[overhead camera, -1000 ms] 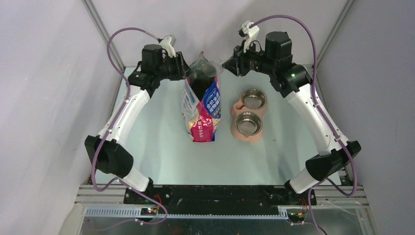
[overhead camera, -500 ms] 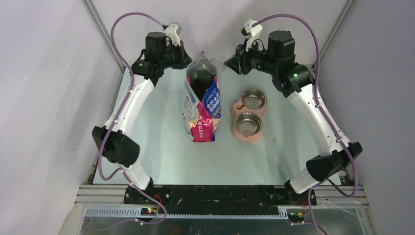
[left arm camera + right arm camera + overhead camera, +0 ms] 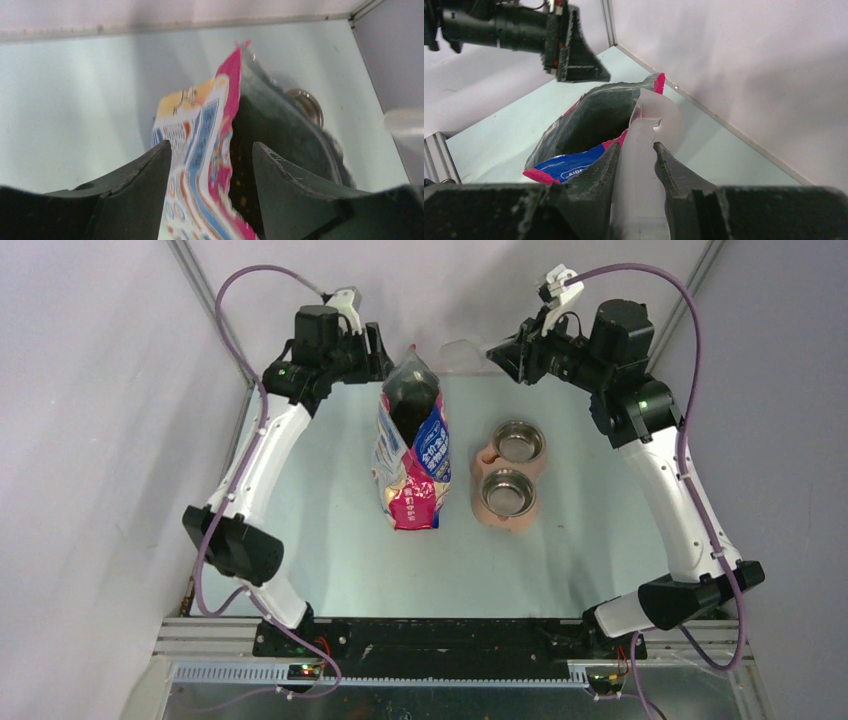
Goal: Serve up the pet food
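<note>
Since the earlier frame, the right pincer, clenched on the clear scoop, has swung to 1 o'clock of the bag. Left pincer stands released beside the bag's rim. Pet food, apparently a dark brown granular mass, lies inside the upright bag. Steel bowls sit at 3 o'clock on the tabletop.

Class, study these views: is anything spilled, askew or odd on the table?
Nothing looks spilled. The only oddity: the open bag has a crumpled rim, standing ungripped just beyond the fingers of the open left pincer. The right pincer holds the clear scoop; both steel bowls sit empty.
</note>
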### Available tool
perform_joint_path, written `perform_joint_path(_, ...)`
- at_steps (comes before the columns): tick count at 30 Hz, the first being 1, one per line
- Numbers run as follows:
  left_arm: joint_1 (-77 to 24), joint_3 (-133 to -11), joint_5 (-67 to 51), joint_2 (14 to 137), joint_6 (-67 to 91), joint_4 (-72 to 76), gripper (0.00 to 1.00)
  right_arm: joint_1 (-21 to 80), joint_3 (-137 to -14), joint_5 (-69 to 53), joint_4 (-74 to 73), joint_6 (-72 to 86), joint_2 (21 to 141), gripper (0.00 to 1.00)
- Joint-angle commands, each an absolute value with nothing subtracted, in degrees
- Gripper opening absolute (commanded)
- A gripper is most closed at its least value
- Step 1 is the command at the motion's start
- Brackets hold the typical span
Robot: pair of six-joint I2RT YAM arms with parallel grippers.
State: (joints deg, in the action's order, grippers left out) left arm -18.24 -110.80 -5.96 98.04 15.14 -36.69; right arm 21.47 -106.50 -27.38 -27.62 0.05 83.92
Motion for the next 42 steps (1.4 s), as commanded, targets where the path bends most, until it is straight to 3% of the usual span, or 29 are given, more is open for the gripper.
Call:
perform_joint_path(1,-19.42,-105.88,-3.51,91.78,18.27,-42.16,0.68,19.79,-104.85,-27.47,-23.77,1.98,82.02,0.0)
perform_joint_path(9,-22.25,-98.86,-5.39,91.59,18.91,-44.85,0.61,18.64,-103.56,-28.43,-23.02,3.24,82.06,0.0)
perform_joint_path(11,-22.77,-98.35,-5.64,91.68,18.24,-45.11,0.56,18.6,-103.12,-28.72,-22.78,3.39,81.94,0.0)
perform_joint_path(13,-22.77,-99.17,-5.85,92.4,16.24,-44.99,0.47,18.62,-102.59,-28.89,-22.69,3.3,81.65,0.0)
perform_joint_path(18,-21.83,-109.38,-5.02,96.53,5.68,-47.47,0.05,18.33,-101.31,-29.13,-22.76,2.99,81.05,0.0)
perform_joint_path(20,-21.26,-114.32,-4.48,98.68,2.08,-48.96,0.01,18.19,-100.91,-29.25,-22.79,2.99,80.92,0.0)
perform_joint_path(26,-20.46,-132.05,-5.8,108.02,-12.12,-54.7,0.0,17.93,-100.6,-29.51,-22.66,3.1,80.98,0.0)
perform_joint_path(31,-20.37,-135.42,-10.63,110.21,-21.93,-48.79,0.0,17.9,-100.97,-30.23,-22.59,3.56,81.44,0.0)
perform_joint_path(36,-20.52,-135.22,-12.87,109.29,-21.41,-48.77,0.0,17.87,-101.05,-30.87,-23.08,3.5,81.52,0.0)
perform_joint_path(38,-20.66,-133.83,-10.61,108.48,-19.7,-50.67,0.2,17.9,-100.83,-31.06,-23.33,3.35,81.58,0.0)
perform_joint_path(39,-20.76,-132.91,-9.61,108.25,-18.97,-51.44,0.38,17.87,-100.77,-31.17,-23.41,3.41,81.61,0.0)
perform_joint_path(41,-20.9,-132.02,-5.27,107.78,-17.96,-53.96,0.51,17.85,-100.77,-31.46,-23.34,3.61,81.76,0.0)
perform_joint_path(42,-20.91,-131.93,-2.55,107.63,-17.64,-55.74,0.53,17.86,-100.85,-31.55,-23.27,3.74,81.98,0.0)
